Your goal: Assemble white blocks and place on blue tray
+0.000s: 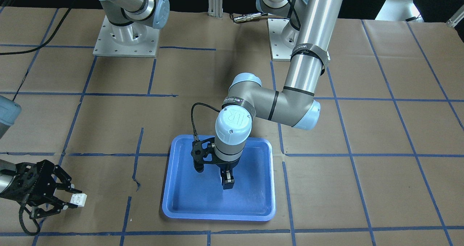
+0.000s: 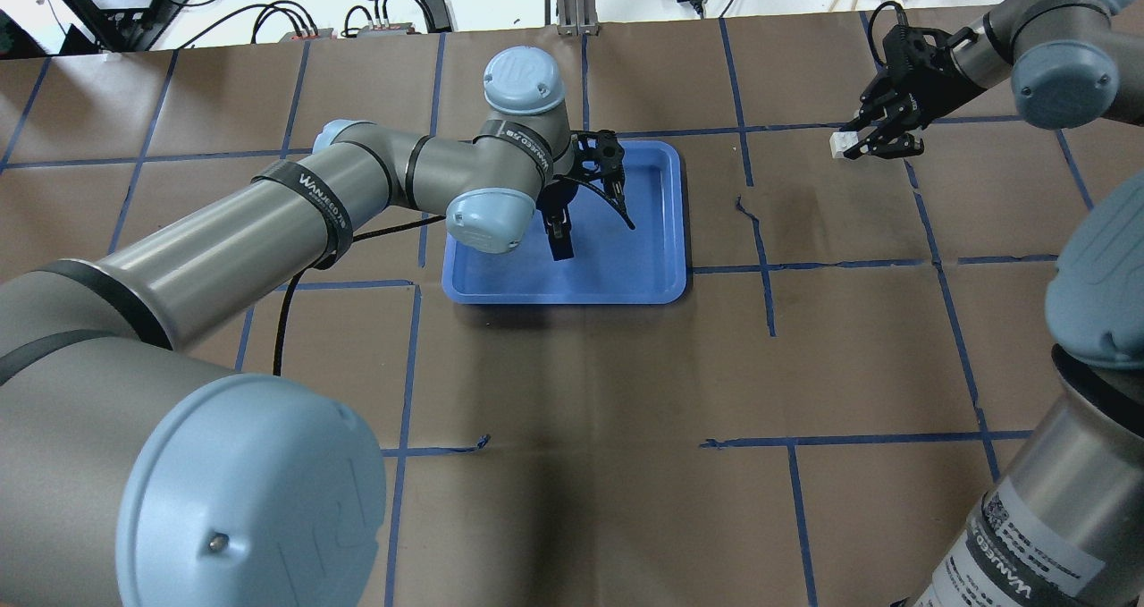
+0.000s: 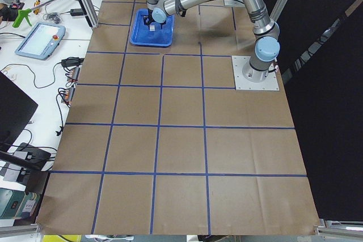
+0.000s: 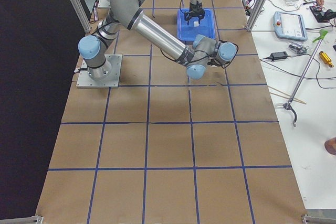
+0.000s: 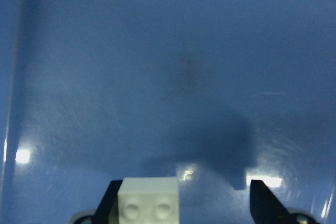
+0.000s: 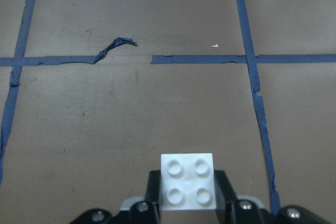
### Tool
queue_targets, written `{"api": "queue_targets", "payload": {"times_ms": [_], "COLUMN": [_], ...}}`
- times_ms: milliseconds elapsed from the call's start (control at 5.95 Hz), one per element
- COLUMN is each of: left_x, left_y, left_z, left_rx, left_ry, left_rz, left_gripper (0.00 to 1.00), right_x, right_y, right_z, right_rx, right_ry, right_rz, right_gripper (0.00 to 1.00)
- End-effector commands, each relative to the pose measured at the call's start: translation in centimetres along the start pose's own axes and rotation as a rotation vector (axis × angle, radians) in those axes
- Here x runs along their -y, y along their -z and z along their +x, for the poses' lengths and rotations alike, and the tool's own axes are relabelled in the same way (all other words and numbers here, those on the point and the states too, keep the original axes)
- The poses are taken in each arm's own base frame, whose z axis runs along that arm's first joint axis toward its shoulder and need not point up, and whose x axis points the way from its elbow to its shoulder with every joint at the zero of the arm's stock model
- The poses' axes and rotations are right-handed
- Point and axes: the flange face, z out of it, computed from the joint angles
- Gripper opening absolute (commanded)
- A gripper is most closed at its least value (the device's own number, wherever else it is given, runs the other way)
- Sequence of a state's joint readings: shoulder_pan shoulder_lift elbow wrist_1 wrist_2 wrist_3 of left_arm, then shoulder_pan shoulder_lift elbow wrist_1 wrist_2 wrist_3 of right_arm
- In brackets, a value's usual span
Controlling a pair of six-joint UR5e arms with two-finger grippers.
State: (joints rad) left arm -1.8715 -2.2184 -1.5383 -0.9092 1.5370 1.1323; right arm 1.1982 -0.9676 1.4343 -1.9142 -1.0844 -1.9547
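The blue tray (image 1: 253,202) lies at the table's middle and shows in the overhead view (image 2: 643,267) too. My left gripper (image 1: 227,180) hangs low over the tray, pointing down. In the left wrist view its jaws stand wide apart. One white block (image 5: 148,200) sits against one finger, with a clear gap to the other finger (image 5: 265,203). My right gripper (image 2: 849,147) is off to the side of the tray, above the brown paper. It is shut on the other white block (image 6: 188,188), studs facing the wrist camera; this block also shows in the front view (image 1: 78,199).
Brown paper with a blue tape grid covers the table (image 2: 581,392). A torn tape end (image 6: 118,43) lies ahead of the right gripper. The arm base plates (image 1: 125,39) stand at the robot's side. Operators' benches with a teach pendant (image 4: 290,26) run along the far edge.
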Motion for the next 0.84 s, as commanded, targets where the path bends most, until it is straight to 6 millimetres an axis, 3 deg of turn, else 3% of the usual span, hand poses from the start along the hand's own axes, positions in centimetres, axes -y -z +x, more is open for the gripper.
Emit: {"api": "queue_targets", "payload": {"times_ms": [0,168,336,504,672], "left_x": [0.0,0.0,-0.2,-2.4,-3.3], "left_y": [-0.1,0.4,3.6,8.5,11.8], "left_z": [0.1,0.0,-1.1,-2.2,-1.3], "left_rx": [-0.001,0.004,0.045,0.104,0.089], "left_ry": [0.000,0.000,0.007,0.049,0.069], "left_rz": [-0.002,0.002,0.025,0.050,0.035], "left_gripper": [0.88,0.88,0.88,0.88,0.89], "right_x": [3.0,5.0,5.6,6.7,9.8], "right_y": [3.0,3.9,3.3,1.8,0.6], "right_z": [-0.9,-1.5,-2.1,-2.8,-3.5], "right_rx": [0.007,0.010,0.028,0.055,0.074], "right_ry": [-0.018,0.005,0.008,0.012,0.044], "right_rz": [0.001,0.000,0.004,0.014,0.016], "right_gripper": [0.22,0.22,0.22,0.22,0.22]}}
